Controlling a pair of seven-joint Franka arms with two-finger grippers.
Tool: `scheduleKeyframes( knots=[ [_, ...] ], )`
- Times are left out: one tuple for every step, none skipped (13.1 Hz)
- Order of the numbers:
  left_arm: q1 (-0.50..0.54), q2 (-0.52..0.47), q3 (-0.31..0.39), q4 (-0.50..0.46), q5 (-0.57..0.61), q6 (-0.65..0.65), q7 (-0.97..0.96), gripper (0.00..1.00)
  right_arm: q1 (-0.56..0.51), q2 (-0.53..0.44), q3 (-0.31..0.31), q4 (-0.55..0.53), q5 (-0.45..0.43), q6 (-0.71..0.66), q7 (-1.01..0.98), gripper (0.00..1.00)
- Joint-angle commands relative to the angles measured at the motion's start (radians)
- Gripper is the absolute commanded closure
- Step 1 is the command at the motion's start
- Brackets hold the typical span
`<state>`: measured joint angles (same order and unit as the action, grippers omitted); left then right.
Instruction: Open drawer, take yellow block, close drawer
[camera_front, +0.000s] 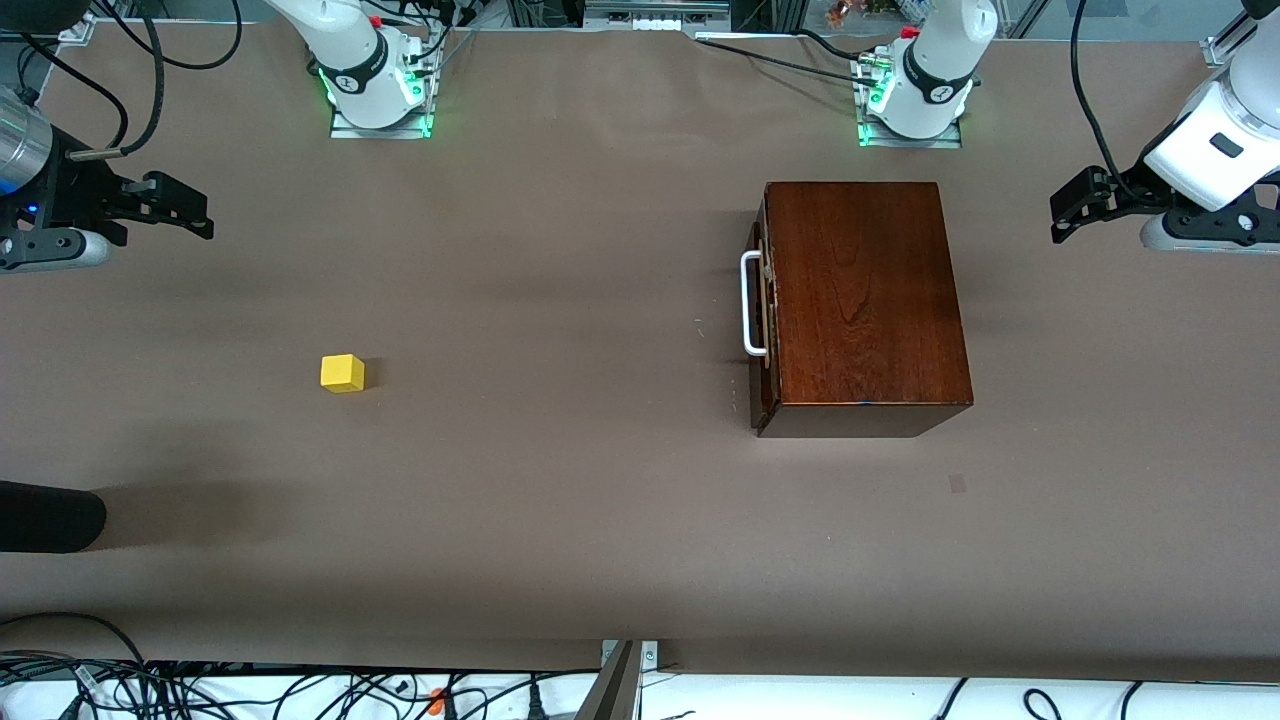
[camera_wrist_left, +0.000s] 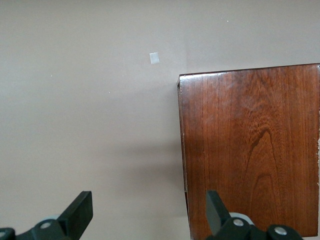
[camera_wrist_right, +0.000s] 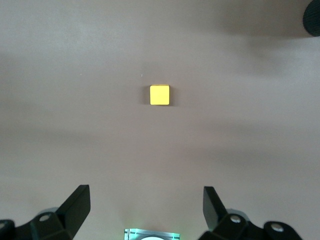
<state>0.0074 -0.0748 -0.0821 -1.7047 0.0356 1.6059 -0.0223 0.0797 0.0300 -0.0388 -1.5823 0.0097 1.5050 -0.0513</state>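
Nearest the front camera, toward the right arm's end of the table: yellow block (camera_front: 342, 373), resting alone on bare brown table (camera_front: 560, 500), square to the surface, touching nothing, well apart from the wooden box (camera_front: 862, 300). Seen from above in the right wrist view too, yellow block (camera_wrist_right: 159, 95) lying flat with nothing around it.

Farther back, toward the left arm's end: dark polished wooden box, standing upright on the table. Drawer (camera_front: 764, 315) pushed fully in, its dark front flush with the box side that faces the right arm's end; white U-shaped handle (camera_front: 750, 303) sticking out from that front. Most of the box top visible in the left wrist view (camera_wrist_left: 250, 150). Near the box, slightly nearer the camera, a small pale patch (camera_front: 957, 484) on the table.

Farthest, level with the far edge of the box: right gripper (camera_front: 185, 208) hanging above the table edge at its own end, fingers (camera_wrist_right: 75, 207) spread wide, empty. Left gripper (camera_front: 1075, 208) hanging above the table beside the box at its own end, fingers (camera_wrist_left: 77, 212) likewise spread, empty.
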Motion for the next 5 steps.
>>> scheduleKeyframes(
  knots=[
    [-0.02,-0.031,0.022,-0.032,-0.002,0.011,-0.005,0.0,-0.003,0.007,0.005,0.024,-0.013,-0.02,0.007,0.0],
    [-0.02,-0.031,0.024,-0.035,-0.002,0.011,-0.004,0.0,-0.003,0.007,0.007,0.024,-0.013,-0.022,0.007,0.0],
    [-0.02,-0.031,0.024,-0.035,-0.002,0.009,-0.005,0.0,-0.003,0.007,0.005,0.024,-0.013,-0.02,0.007,0.0],
    [-0.02,-0.03,0.025,-0.035,-0.002,0.009,-0.005,0.0,-0.003,0.007,0.005,0.024,-0.013,-0.022,0.007,0.0],
    [-0.02,-0.029,0.025,-0.039,-0.002,0.009,-0.004,0.0,-0.003,0.007,0.007,0.024,-0.013,-0.022,0.007,0.0]
  ],
)
